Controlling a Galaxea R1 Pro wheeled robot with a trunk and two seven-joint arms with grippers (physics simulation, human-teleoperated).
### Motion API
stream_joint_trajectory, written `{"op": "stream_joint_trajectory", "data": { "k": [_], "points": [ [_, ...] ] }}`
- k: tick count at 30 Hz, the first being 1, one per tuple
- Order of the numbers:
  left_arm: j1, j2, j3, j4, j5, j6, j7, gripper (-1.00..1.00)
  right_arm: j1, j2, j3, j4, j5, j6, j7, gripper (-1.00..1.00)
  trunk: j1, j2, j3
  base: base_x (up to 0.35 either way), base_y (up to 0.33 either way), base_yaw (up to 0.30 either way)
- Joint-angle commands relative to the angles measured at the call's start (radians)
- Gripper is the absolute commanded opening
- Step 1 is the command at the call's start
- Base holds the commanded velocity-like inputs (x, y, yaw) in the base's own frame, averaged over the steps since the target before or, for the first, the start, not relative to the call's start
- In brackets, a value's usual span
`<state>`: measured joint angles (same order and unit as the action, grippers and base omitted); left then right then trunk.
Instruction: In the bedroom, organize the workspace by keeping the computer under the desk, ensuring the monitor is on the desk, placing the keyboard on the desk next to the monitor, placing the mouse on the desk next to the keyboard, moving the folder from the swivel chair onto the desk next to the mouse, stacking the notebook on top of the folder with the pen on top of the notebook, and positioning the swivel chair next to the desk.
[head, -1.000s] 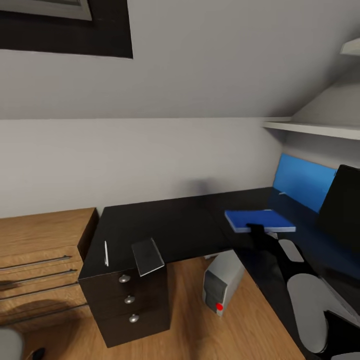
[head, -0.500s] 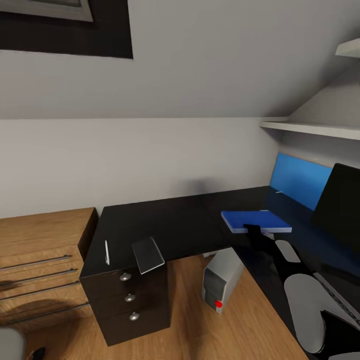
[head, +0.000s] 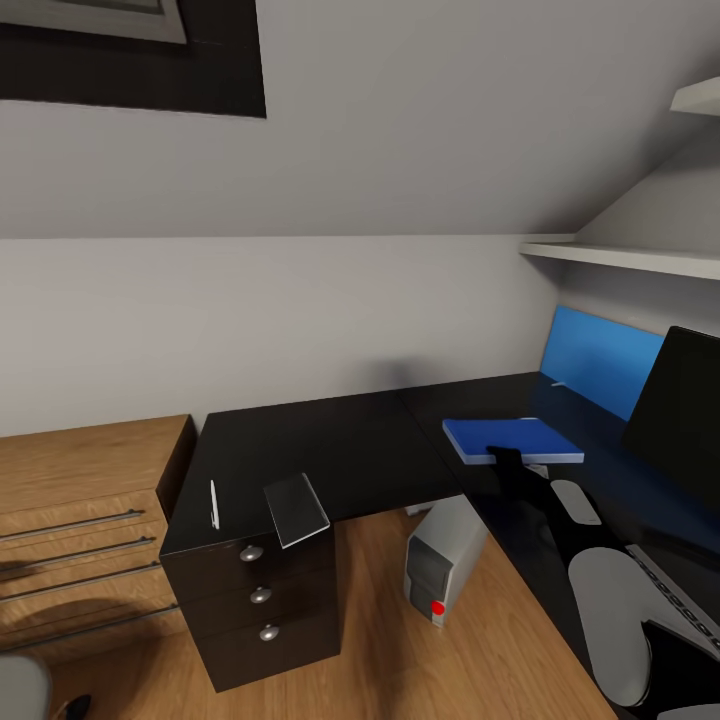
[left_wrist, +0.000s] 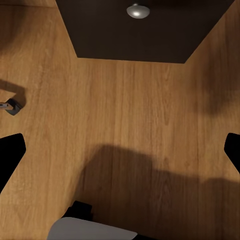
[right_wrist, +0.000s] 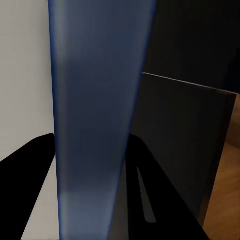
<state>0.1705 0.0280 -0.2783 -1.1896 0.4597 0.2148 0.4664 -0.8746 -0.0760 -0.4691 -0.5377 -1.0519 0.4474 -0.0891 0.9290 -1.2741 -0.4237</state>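
The folder (head: 512, 439) is held flat in the right gripper (head: 505, 457) over the counter (head: 340, 455), centre right of the frame, near the monitor (head: 680, 405). The left gripper (left_wrist: 120, 150) is wide open above the floor. Notebook (head: 296, 509) and pen (head: 213, 503) wait lower left; the computer (head: 440, 560) stands below.

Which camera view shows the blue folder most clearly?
The head view: the folder appears whole, flat above the desk, held by the right tool. The right wrist view shows it only as a blurred blue band.
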Motion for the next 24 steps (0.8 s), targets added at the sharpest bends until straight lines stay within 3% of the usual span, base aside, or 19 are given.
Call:
{"op": "stream_joint_trajectory", "data": {
  "k": [1,24],
  "points": [
    [0.0,0.001,-0.003,-0.002,0.007,0.003,0.008,1.0,0.0,0.001,-0.003,-0.002,-0.011,0.005,-0.009,-1.0,0.0,-0.001,-0.001,0.0,0.0,0.0],
    [0.0,0.001,-0.004,-0.002,0.005,0.003,0.008,1.0,-0.001,-0.002,-0.001,-0.003,-0.002,0.001,-0.006,-1.0,0.0,-0.001,-0.001,-0.016,0.0,0.0]
  ]
}}
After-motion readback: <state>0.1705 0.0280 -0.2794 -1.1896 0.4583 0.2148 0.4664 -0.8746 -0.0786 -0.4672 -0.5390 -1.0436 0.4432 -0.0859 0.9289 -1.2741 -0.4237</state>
